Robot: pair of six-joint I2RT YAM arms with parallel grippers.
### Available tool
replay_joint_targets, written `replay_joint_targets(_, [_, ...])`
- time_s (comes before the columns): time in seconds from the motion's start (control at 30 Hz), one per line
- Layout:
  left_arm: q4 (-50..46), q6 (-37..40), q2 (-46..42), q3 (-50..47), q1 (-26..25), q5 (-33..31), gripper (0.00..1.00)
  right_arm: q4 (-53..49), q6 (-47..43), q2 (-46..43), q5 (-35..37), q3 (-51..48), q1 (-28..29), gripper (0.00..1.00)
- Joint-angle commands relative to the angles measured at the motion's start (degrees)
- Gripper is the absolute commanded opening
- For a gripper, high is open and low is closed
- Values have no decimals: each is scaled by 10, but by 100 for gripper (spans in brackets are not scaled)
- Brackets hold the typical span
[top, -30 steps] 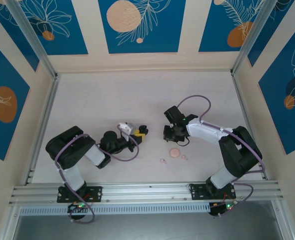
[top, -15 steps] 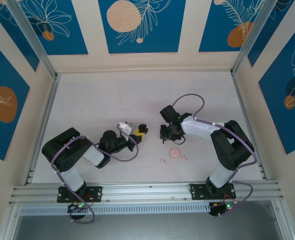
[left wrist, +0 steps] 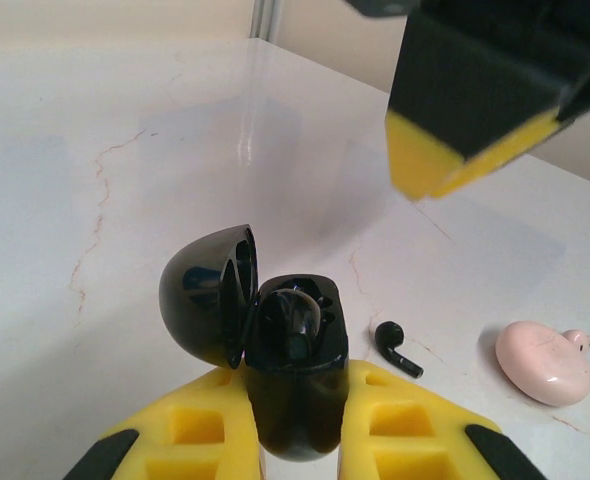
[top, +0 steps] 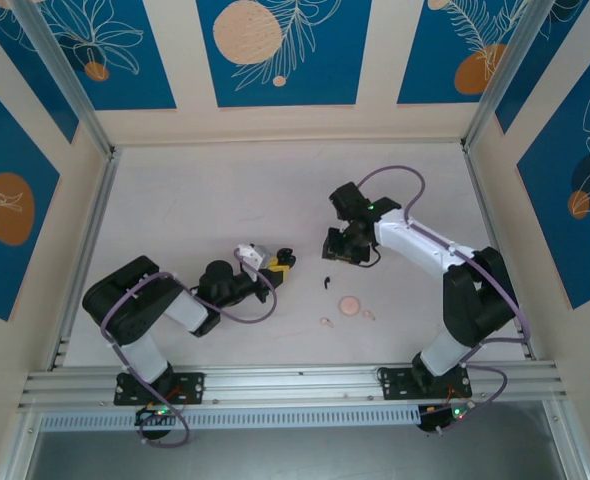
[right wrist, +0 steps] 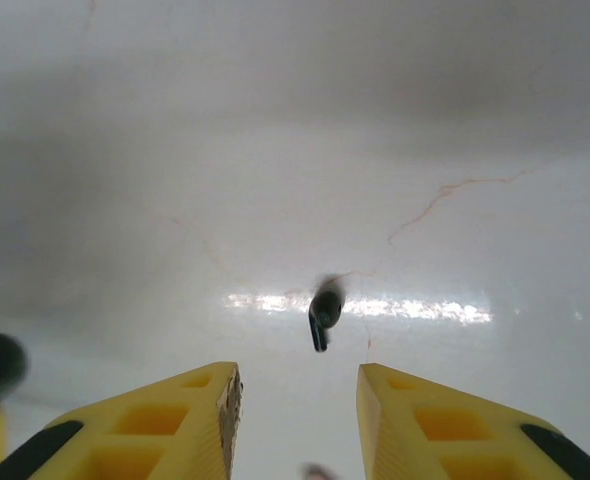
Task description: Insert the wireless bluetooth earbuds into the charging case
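Left wrist view has the left gripper (left wrist: 295, 388) clenched on the black charging case (left wrist: 297, 425), lid (left wrist: 207, 308) swung open to the side. A glossy dark shape in the well may be 1 seated earbud, though black on black I cannot tell. The loose black earbud (right wrist: 323, 310) lies on the bench (right wrist: 455, 120) between that case and the pink case (left wrist: 545, 362), and 2 pink earbuds (top: 325, 322) sit just near the pink case. The right gripper (right wrist: 297, 388) is released and empty, hovering above the black earbud with its jaws spread to either side. From here the likeliest trouble is the pick. The earbud is tiny and rounded on a slick surface, so jaws closing off-centre could squirt it sideways or skid it toward the pink case. A grasp that leaves the stem pointing the wrong way would not match the slot. Pushing down hard could twist the case within the left grip.
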Motion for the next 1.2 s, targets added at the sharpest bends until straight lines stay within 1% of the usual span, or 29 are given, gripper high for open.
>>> replay_joint_targets(0.0, [1, 12, -14, -6, -5, 3, 8, -88, 1, 13, -55, 30, -7, 36])
replay_joint_targets(0.27, [-9, 17, -26, -11, -5, 0, 8, -120, -33, 109, -86, 85, -6, 36])
replay_joint_targets(0.5, [-36, 28, -46, -14, -5, -7, 8, -129, -54, 171, -91, 111, 3, 36])
replay_joint_targets(0.63, [-45, 32, -53, -14, -6, -9, 8, -127, -60, 194, -98, 117, 7, 36])
replay_joint_targets(1.03, [-53, 35, -54, -13, -6, -9, 8, -124, -68, 236, -87, 116, 14, 34])
replay_joint_targets(1.17, [-53, 35, -53, -12, -6, -10, 8, -119, -69, 246, -88, 114, 15, 32])
